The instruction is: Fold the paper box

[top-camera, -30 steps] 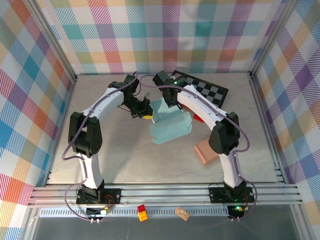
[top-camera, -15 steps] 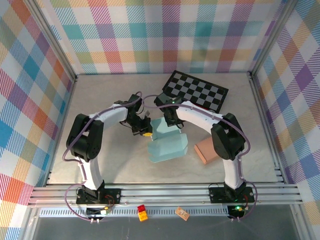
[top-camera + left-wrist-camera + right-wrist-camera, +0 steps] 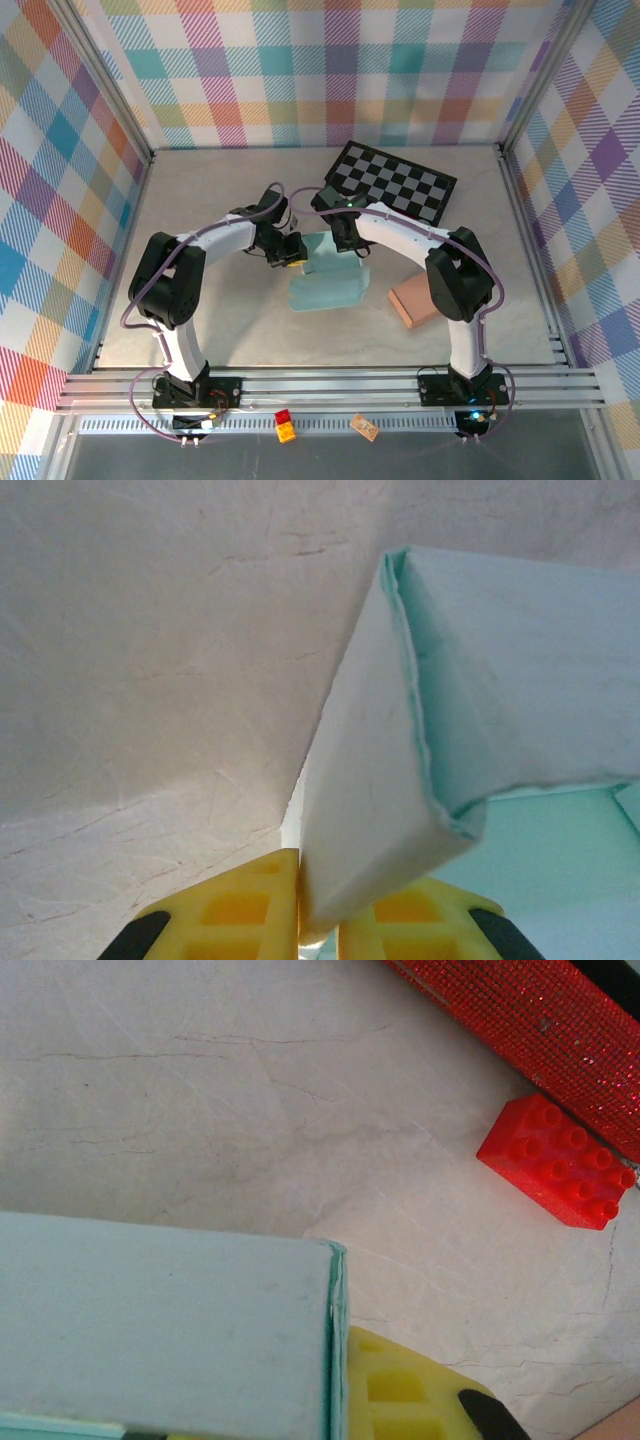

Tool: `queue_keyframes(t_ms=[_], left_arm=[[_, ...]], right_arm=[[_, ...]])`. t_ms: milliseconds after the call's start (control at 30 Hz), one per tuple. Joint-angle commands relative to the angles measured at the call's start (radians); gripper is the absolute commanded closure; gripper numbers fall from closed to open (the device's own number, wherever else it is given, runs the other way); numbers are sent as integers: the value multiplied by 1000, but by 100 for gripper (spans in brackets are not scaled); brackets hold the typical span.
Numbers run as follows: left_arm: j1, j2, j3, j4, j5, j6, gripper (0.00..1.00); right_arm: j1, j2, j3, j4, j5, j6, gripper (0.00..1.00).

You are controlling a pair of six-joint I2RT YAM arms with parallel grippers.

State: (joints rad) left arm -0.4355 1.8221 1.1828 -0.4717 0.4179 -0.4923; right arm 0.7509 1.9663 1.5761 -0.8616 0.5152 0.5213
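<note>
Nearest of all, well in front of the paper box (image 3: pixel 325 285), a red and yellow brick (image 3: pixel 285 426) and a small wooden piece (image 3: pixel 363 428) lie on the front rail between the two arm bases.

The paper box, pale teal, sits around the middle of the grey tabletop (image 3: pixel 200 310), partly folded, with walls raised along its far side. To the right of the box and a little nearer lies a tan block (image 3: pixel 410 302), apart from it.

At the box's far left corner the left pincer (image 3: pixel 290 251) is closed on a raised wall. In the left wrist view the paper's folded edge runs down between the yellow fingers (image 3: pixel 240 920), which sit tight on either side of it.

At the far right corner the right pincer (image 3: pixel 346 240) is closed on another wall of the box. In the right wrist view one yellow finger (image 3: pixel 400 1395) lies against the outer face of the panel edge, and the panel hides the other finger.

Beyond that wall a red brick (image 3: pixel 555 1175) rests on the tabletop, and just past it runs a red glittering band (image 3: pixel 510 1020).

Farther still from the box, up and to the right, a checkerboard (image 3: pixel 395 185) lies flat near the plaid walls (image 3: pixel 320 70).
</note>
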Motion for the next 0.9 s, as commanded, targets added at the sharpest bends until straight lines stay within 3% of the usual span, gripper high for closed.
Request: queue_keyframes(t_ms=[0,200,300,367,700,867], left_arm=[[-7,-27,-25,97,-71,-46,87],[-31,-25,-35,110,-97,-50,86],[-49,-23,-30,85,-153,-49,92],[-69,-23,-17,50,-222,-46,100],[-191,-16,35,-132,-583,-135,100],[-198,-30,-2,-67,-567,-134,100]], right_arm=[[13,-9,1,-52,-67,32,100],[13,4,9,-69,-81,59,100],[13,0,8,-69,-77,60,100],[13,-1,13,-74,-71,63,100],[14,16,31,-91,-88,82,100],[13,18,26,-80,-104,79,100]])
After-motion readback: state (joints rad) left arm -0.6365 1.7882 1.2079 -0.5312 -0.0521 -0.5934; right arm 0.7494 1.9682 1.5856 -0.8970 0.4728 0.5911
